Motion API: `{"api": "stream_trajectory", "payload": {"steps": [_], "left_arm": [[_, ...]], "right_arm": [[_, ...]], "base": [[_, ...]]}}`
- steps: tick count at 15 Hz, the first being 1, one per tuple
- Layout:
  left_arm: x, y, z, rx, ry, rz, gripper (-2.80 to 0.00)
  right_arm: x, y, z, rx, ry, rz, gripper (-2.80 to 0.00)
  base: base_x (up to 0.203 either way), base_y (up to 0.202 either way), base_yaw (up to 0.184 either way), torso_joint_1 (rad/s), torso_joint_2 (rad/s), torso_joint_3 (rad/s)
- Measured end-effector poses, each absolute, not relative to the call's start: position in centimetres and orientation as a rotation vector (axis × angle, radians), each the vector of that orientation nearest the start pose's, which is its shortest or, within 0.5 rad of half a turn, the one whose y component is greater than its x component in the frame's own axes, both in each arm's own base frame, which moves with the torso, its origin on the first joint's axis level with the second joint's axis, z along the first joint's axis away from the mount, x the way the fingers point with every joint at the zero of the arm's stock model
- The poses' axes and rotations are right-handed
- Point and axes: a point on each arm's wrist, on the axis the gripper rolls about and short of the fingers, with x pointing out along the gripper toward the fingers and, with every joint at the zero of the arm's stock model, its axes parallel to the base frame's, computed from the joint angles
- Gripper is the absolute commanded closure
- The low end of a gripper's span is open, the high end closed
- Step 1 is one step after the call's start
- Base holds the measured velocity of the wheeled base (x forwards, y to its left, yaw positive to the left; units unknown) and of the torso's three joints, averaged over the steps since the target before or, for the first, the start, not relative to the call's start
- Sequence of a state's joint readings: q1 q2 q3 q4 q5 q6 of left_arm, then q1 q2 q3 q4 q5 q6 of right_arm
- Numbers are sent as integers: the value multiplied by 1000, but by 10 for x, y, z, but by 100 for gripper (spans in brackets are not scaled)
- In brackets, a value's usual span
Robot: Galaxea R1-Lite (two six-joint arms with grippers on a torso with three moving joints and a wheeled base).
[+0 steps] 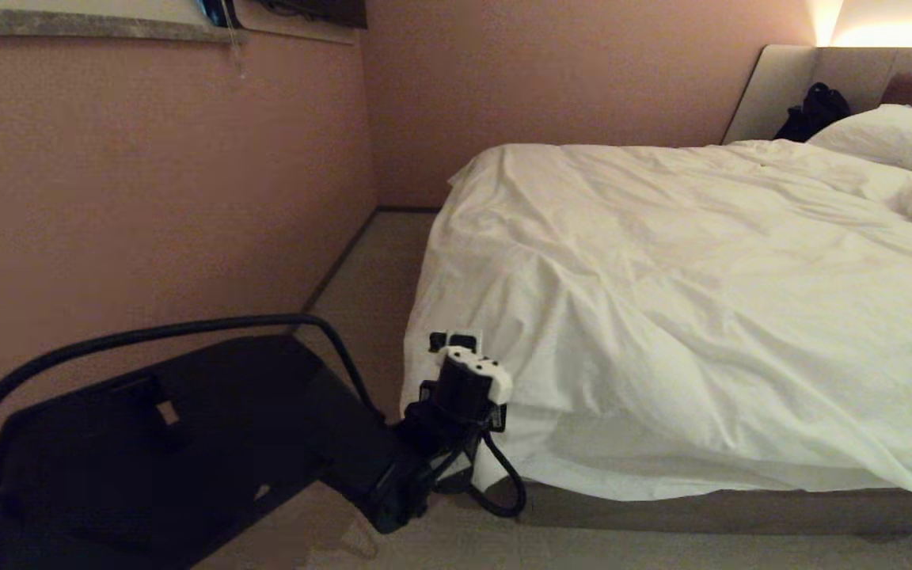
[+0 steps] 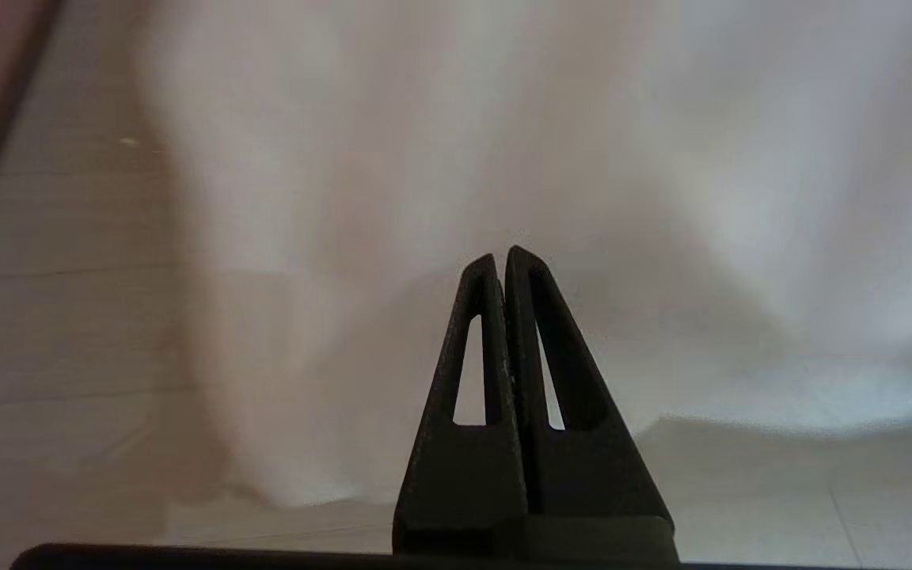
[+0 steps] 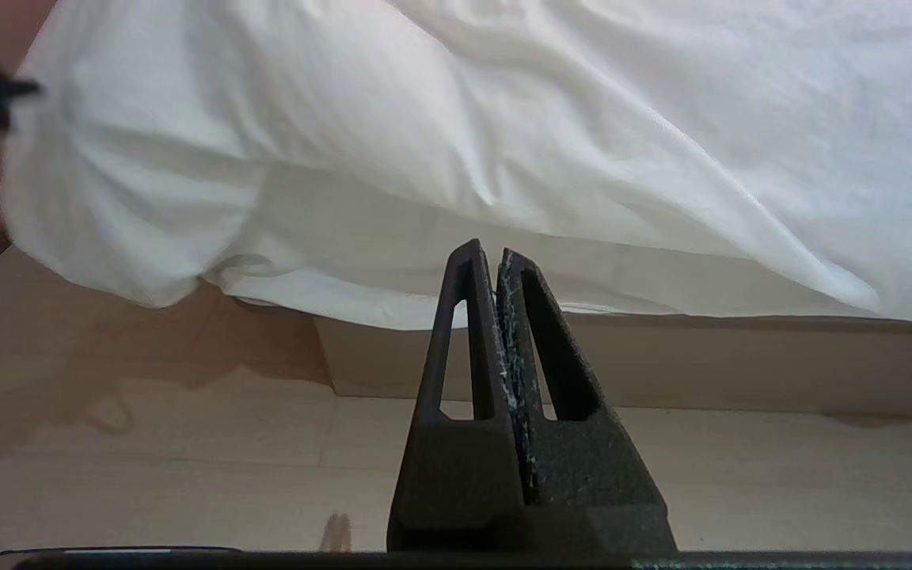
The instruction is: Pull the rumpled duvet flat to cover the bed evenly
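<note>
Far left: pink wall (image 1: 147, 198), strip of floor (image 1: 381, 277) running between it and the bed (image 1: 701, 511); narrow but open lane for the arm. Near left: dark left robot arm with curved cable (image 1: 147, 332), crowding the near-left corner.

Left gripper (image 1: 454, 342) low at the bed's near-left corner, just beside the hanging duvet (image 1: 662, 277); fingers pressed together, nothing pinched between them in the wrist view, cloth just ahead of the tips. Probably positioned here to catch the corner drape and tug it straight.

Duvet spread over most of the mattress, wrinkled, near edge overhanging unevenly, sheet showing beneath. Platform base exposed below; free floor along the near side.

Right gripper (image 3: 495, 261) closed on nothing, off the near edge, well apart from cloth. Far right: pillows (image 1: 899, 138), headboard (image 1: 844, 71).
</note>
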State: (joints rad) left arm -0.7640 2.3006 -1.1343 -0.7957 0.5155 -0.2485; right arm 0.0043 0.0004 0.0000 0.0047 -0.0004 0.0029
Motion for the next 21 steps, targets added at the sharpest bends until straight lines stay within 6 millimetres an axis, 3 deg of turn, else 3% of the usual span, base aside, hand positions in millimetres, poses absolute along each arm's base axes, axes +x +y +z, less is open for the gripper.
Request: {"api": "stream_trajectory", "payload": {"steps": [3, 6, 9, 15, 16, 21], "left_arm": [[326, -264, 70, -23, 319, -158, 0], [324, -248, 70, -13, 337, -136, 0], [322, -247, 69, -35, 353, -184, 0], [308, -258, 39, 23, 430, -219, 0], [304, -262, 35, 36, 439, -233, -280], [299, -284, 13, 87, 458, -278, -280]], "right_arm": [[-23, 0, 75, 3, 5, 4, 0], [-23, 0, 75, 3, 5, 4, 0], [-23, 0, 75, 3, 5, 4, 0], [-23, 0, 75, 3, 5, 3, 0], [-23, 0, 75, 3, 5, 4, 0], [-23, 0, 75, 3, 5, 4, 0]], "base": [[0, 0, 0, 0, 0, 0], [0, 0, 0, 0, 0, 0], [0, 0, 0, 0, 0, 0], [0, 0, 0, 0, 0, 0], [0, 0, 0, 0, 0, 0], [0, 0, 0, 0, 0, 0]]}}
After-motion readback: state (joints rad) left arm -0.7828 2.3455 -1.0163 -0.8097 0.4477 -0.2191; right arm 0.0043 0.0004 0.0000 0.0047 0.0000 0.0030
